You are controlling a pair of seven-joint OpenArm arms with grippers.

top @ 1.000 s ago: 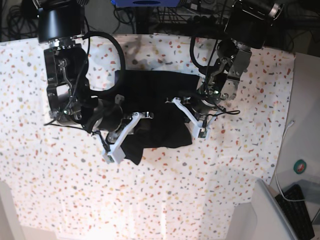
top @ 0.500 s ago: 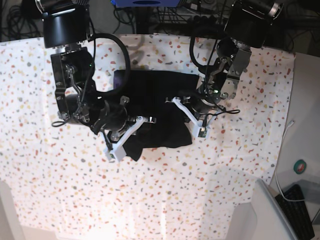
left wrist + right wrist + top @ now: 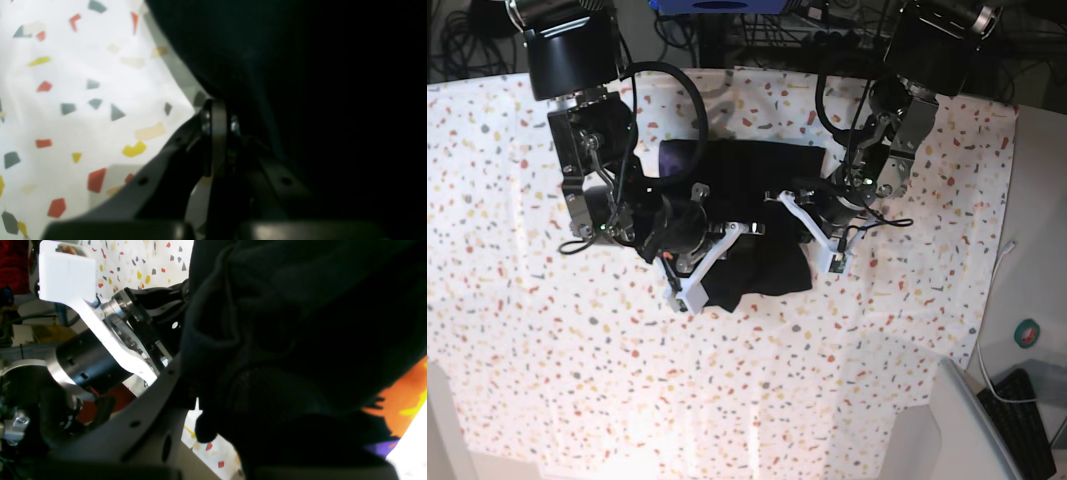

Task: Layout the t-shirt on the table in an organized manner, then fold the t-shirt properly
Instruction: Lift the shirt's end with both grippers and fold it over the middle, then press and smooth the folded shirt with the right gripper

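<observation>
- My left gripper [image 3: 799, 207], jaws pressed fully together, sits at the right edge of the black t-shirt [image 3: 747, 200]; in the left wrist view its dark fingers [image 3: 213, 133] meet right where the cloth borders the flecked table [image 3: 66, 100]. Whether cloth is pinched between them I cannot tell.
- My right gripper [image 3: 186, 383], jaws narrow, is buried in the bunched cloth on the shirt's opposite side; orange and purple print [image 3: 407, 396] peeks out below the black folds.
- The t-shirt lies crumpled in the table's far middle, between my two grippers, nearer the far edge than the near one.
- Open tabletop spreads wide toward the near edge [image 3: 727, 420] and both side edges; the far edge is crowded by my arm bases.
- Since a second ago, my right arm has swung inward toward the table's middle, gathering the shirt narrower; my left gripper has barely shifted.
</observation>
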